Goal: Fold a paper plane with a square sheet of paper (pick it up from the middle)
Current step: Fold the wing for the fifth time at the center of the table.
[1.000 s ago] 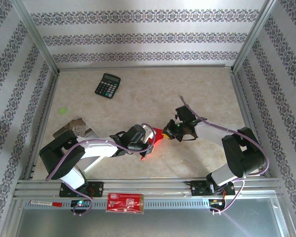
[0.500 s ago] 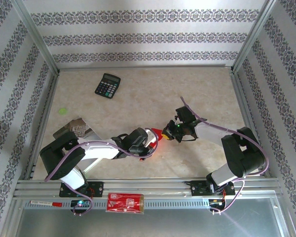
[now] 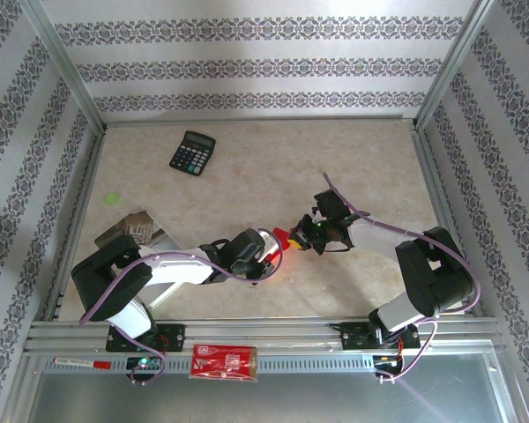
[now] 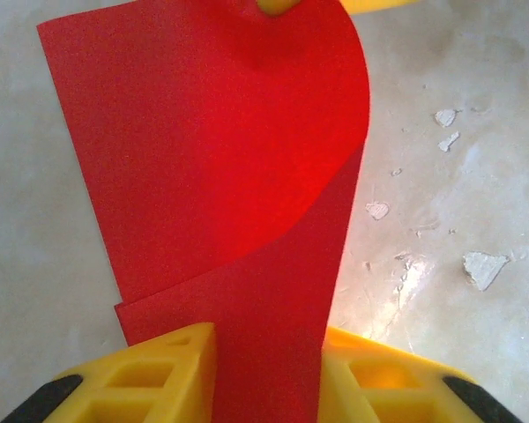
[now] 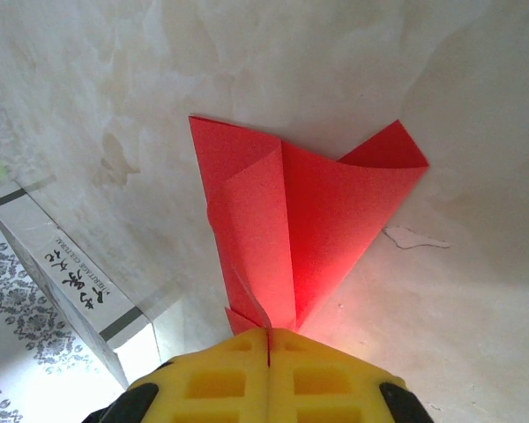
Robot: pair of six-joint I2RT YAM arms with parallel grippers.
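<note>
The square sheet of paper [image 3: 280,235] is plain bright red, partly folded, and hangs between my two grippers near the table's middle. My right gripper [image 3: 294,238] is shut on its creased edge. In the right wrist view the sheet [image 5: 309,220] fans out from the shut jaws [image 5: 269,337] with two flaps and a centre crease. My left gripper [image 3: 266,248] meets it from the left. In the left wrist view the red sheet [image 4: 229,167] runs up between the yellow fingers [image 4: 163,374], which stand apart on either side of it, and curls over at the top.
A black calculator [image 3: 192,152] lies at the back left. A white printed box [image 3: 137,231] lies by the left arm and also appears in the right wrist view [image 5: 70,273]. A red printed packet [image 3: 222,361] lies on the front rail. A small green spot [image 3: 113,197] marks the table.
The left jaws have parted from shut around the paper. The left gripper has edged right, toward the right gripper. The red strip that hung below it no longer shows from above.
</note>
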